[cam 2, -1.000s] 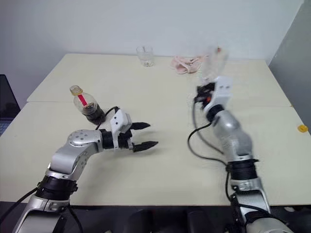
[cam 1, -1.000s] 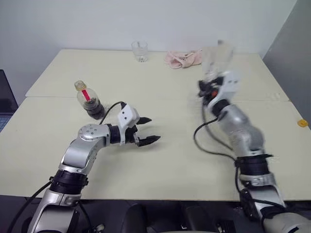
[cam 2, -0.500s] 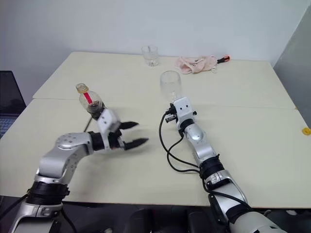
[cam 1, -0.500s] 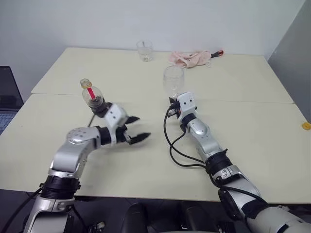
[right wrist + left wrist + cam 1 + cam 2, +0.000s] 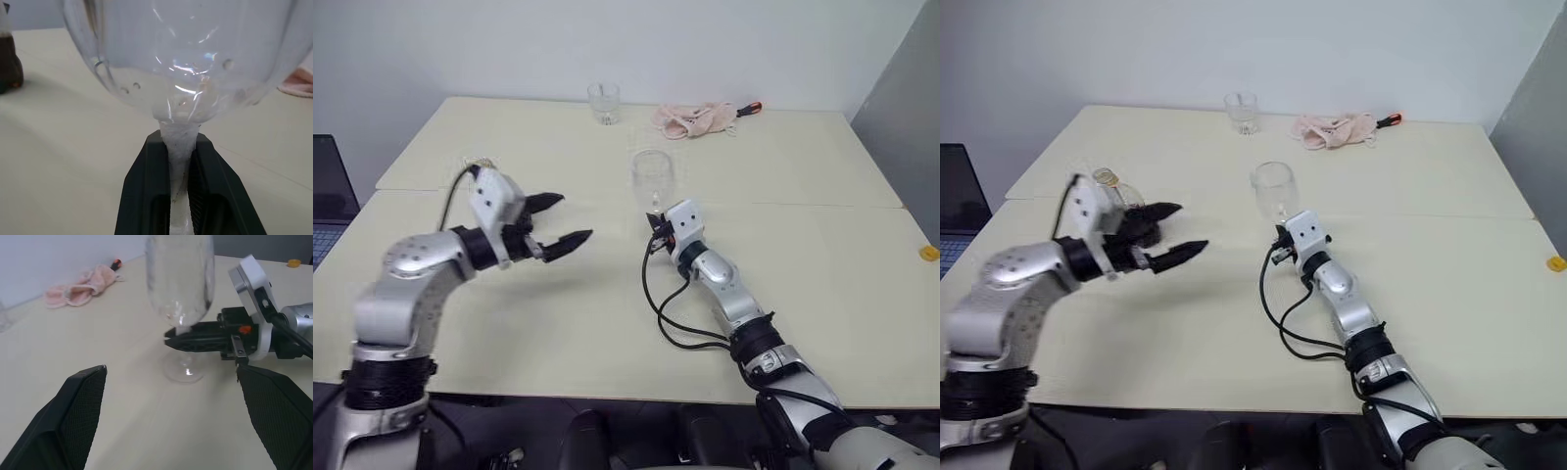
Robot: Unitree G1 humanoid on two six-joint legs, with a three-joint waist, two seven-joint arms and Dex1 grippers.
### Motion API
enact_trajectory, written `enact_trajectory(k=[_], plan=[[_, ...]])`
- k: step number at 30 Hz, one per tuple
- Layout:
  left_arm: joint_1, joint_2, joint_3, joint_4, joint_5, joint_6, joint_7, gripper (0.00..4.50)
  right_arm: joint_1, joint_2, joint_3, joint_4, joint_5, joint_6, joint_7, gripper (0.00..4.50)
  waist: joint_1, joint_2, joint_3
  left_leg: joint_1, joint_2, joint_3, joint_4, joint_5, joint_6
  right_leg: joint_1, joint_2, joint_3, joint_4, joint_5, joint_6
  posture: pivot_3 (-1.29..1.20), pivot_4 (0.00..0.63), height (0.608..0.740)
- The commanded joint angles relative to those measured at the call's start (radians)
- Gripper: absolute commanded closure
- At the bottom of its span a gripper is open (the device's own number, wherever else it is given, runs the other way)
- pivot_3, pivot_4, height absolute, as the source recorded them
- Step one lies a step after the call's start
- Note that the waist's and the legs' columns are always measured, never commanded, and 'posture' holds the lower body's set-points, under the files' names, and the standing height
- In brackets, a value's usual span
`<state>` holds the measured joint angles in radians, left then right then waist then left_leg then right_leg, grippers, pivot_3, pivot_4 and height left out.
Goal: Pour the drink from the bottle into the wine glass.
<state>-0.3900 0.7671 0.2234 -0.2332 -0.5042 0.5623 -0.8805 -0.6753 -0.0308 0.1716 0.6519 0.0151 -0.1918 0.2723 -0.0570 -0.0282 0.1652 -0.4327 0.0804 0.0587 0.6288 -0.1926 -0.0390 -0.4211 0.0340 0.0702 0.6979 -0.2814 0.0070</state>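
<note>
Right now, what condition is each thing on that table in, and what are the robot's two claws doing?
wine glass: upright, empty, foot on the table, stem pinched.
right gripper: shut on the wine glass stem.
left gripper: open, holding nothing, raised above the table.
bottle: upright, partly hidden behind the left gripper, dark drink low inside.
tumbler: upright, empty, at the far edge.
pink cloth: crumpled beside the tumbler.
</note>
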Motion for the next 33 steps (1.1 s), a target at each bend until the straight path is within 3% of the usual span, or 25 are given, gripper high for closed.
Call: enact_trajectory(k=[1,4,12,16,17,23,26,28,30,33], plan=[[0.011,0.039,0.044,-0.064,-0.028,0.008,-0.008,0.0,-0.023,0.014,-0.007,0.03,0.002,-0.037,0.048,4.32,0.0,0.0,0.0,0.0,0.0,0.0,0.0,0.0,0.0,0.0,0.0,0.0,0.0,0.0,0.0,0.0,0.15,0.74],[0.041,0.046,0.044,-0.072,-0.025,0.001,-0.01,0.0,-0.048,0.02,-0.018,0.076,-0.002,-0.047,0.055,4.32,-0.004,0.0,0.0,0.001,0.0,0.001,0.0,0.0,0.0,0.0,0.0,0.0,0.0,0.0,0.0,0.0,0.15,0.74],[0.079,0.0,0.042,-0.041,-0.009,-0.044,0.029,0.0,-0.089,-0.025,-0.054,0.092,0.001,-0.052,0.082,1.58,-0.001,0.0,0.0,0.001,0.0,0.0,0.0,0.0,0.0,0.001,0.0,0.0,0.0,0.0,0.0,0.0,0.15,0.74],[0.134,-0.035,0.053,0.008,0.001,-0.092,0.033,0.0,-0.012,-0.079,-0.053,-0.11,0.04,0.062,0.159,0.19,0.001,0.0,0.0,0.001,0.0,0.001,0.0,0.0,0.0,0.001,-0.001,0.001,0.0,0.0,-0.001,0.0,0.15,0.74],[0.151,-0.046,0.058,0.015,0.007,-0.107,0.043,0.0,0.014,-0.098,-0.048,-0.176,0.043,0.101,0.178,0.02,0.001,0.0,0.0,0.001,0.0,0.001,0.0,0.0,0.0,0.001,-0.001,0.001,0.0,0.0,-0.001,0.0,0.15,0.74],[0.287,-0.172,0.15,0.071,0.054,-0.249,0.186,0.0,0.213,-0.338,-0.055,-0.66,0.093,0.523,0.321,0.02,0.011,0.0,0.0,0.0,0.0,0.001,0.0,0.0,-0.001,0.0,-0.004,0.0,0.0,0.0,-0.001,0.0,0.15,0.74],[0.335,-0.24,0.23,0.118,0.036,-0.292,0.263,0.0,0.234,-0.578,-0.142,-0.874,0.217,0.775,0.485,0.02,0.016,0.001,0.001,0.0,0.0,0.001,0.0,0.0,-0.001,0.0,-0.003,0.0,0.0,-0.001,0.001,0.0,0.15,0.74],[0.356,-0.254,0.247,0.14,0.048,-0.319,0.284,0.0,0.19,-0.726,-0.203,-0.966,0.335,0.916,0.599,0.02,0.015,0.0,0.001,0.001,0.0,0.002,0.001,0.0,0.0,0.001,-0.004,0.001,0.0,-0.002,0.003,0.0,0.15,0.74],[0.342,-0.261,0.249,0.174,0.059,-0.346,0.305,0.0,0.098,-0.806,-0.239,-1.028,0.455,1.025,0.667,0.02,0.01,0.0,0.001,0.003,0.0,0.001,0.001,0.0,0.0,0.001,-0.003,0.001,0.0,-0.001,0.003,0.0,0.15,0.74],[0.265,-0.262,0.255,0.274,0.087,-0.405,0.352,0.0,-0.123,-0.79,-0.291,-1.023,0.619,1.16,0.668,0.02,0.005,-0.003,0.0,0.006,0.001,-0.001,0.0,0.0,0.0,0.003,0.0,0.001,0.0,0.0,0.001,0.0,0.15,0.74]])
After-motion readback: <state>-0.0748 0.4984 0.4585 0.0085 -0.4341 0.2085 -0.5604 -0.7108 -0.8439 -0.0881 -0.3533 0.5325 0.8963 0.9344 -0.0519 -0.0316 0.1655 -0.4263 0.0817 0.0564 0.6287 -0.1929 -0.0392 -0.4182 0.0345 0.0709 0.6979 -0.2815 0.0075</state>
